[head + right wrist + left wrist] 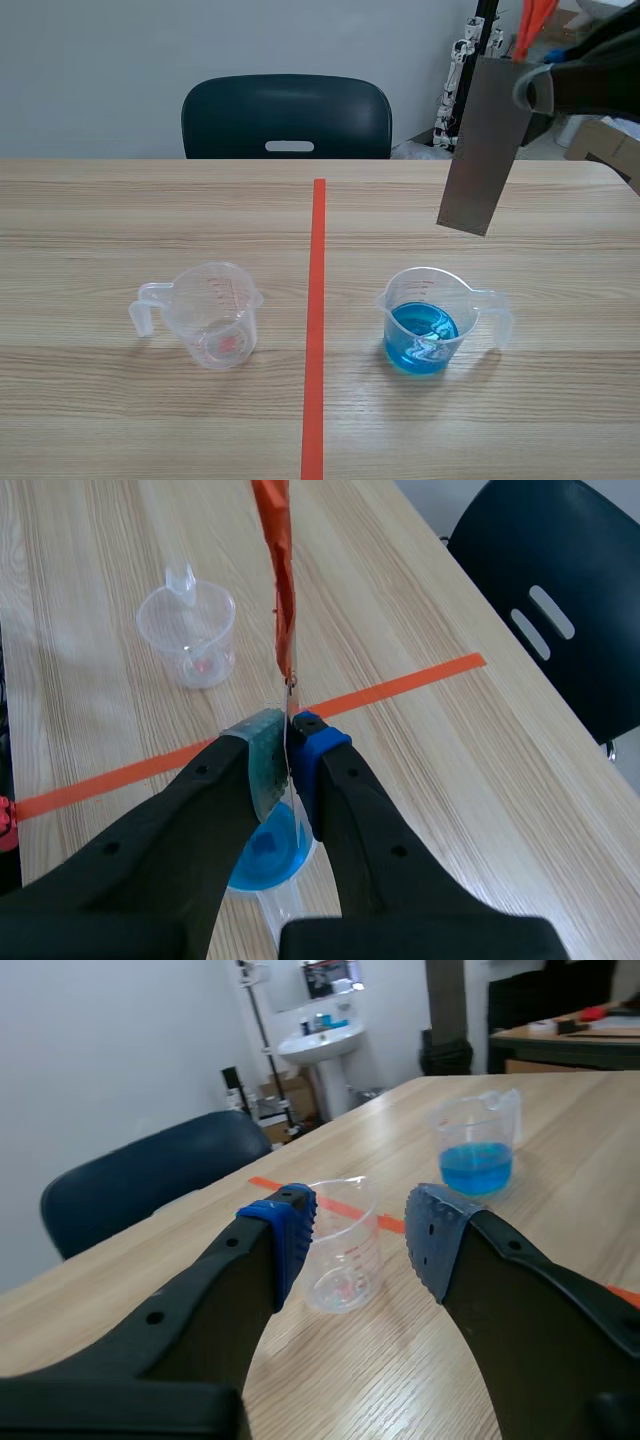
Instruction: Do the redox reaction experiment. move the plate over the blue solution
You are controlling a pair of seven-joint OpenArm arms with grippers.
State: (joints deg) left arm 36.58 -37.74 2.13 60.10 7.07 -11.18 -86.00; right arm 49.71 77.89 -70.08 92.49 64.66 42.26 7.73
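Bright, even indoor light; soft faint shadows on the table (100,420)

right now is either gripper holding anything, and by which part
The right gripper pinches the grey plate by its upper end; the left gripper is open and empty.

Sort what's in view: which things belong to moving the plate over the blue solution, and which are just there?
In the job: metal plate, clamped in the right arm's jaws; cup of blue solution.
Just there: other clear cup; black chair behind the table.
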